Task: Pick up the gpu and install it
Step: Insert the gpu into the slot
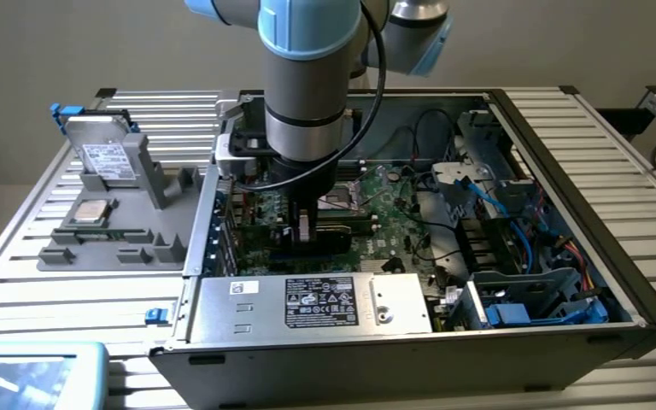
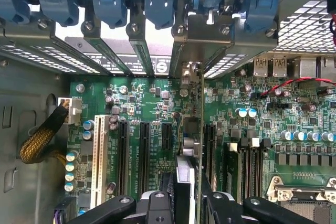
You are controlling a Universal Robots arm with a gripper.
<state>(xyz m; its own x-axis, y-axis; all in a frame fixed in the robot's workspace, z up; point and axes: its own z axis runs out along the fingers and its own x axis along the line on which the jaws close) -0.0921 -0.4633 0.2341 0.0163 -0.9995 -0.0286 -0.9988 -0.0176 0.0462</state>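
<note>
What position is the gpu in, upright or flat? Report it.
Upright: the gpu stands on edge, held in the hand over the motherboard slots, its bracket up against the rear slot openings.

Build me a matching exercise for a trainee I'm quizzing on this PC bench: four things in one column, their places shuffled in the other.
Things:
1. gpu
2. drive box
3. motherboard
4. processor chip

Places:
A. lying flat on the grey tray
B. standing upright on the grey tray
C. on edge between the fingers, over the expansion slots
D. lining the bottom of the open case

Pairs: 1-C, 2-B, 3-D, 4-A
</note>
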